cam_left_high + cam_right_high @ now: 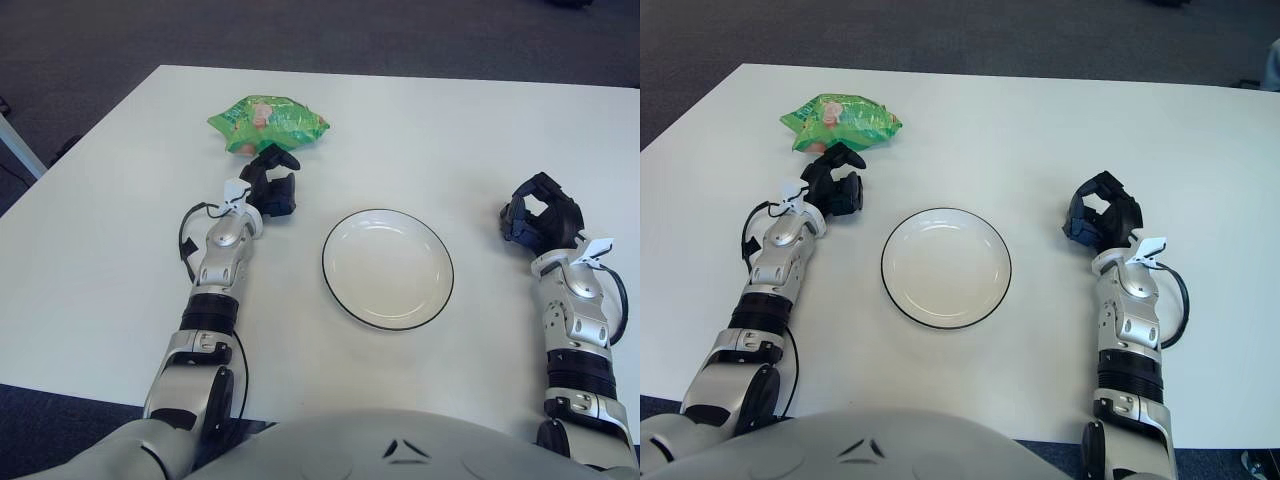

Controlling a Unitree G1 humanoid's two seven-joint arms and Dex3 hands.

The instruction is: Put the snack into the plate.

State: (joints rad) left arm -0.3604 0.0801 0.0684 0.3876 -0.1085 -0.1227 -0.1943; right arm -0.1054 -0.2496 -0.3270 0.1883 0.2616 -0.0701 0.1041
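The green snack bag [268, 122] lies on the white worktop [120, 250], far-left of the empty plate [388, 268]. The left hand [270, 185] sits just below the bag, fingers [285, 160] loosely apart and holding nothing. The right hand [540, 215] shows right of the plate, fingers relaxed and empty.

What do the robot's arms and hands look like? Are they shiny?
Yes, a bit shiny. Both forearms are silver-grey metal with black bands at the joints. The left hand and right hand are black, with three chunky fingers each. A small white tab sits at each wrist, and a thin black cable loops out beside each forearm. The body below is smooth grey.
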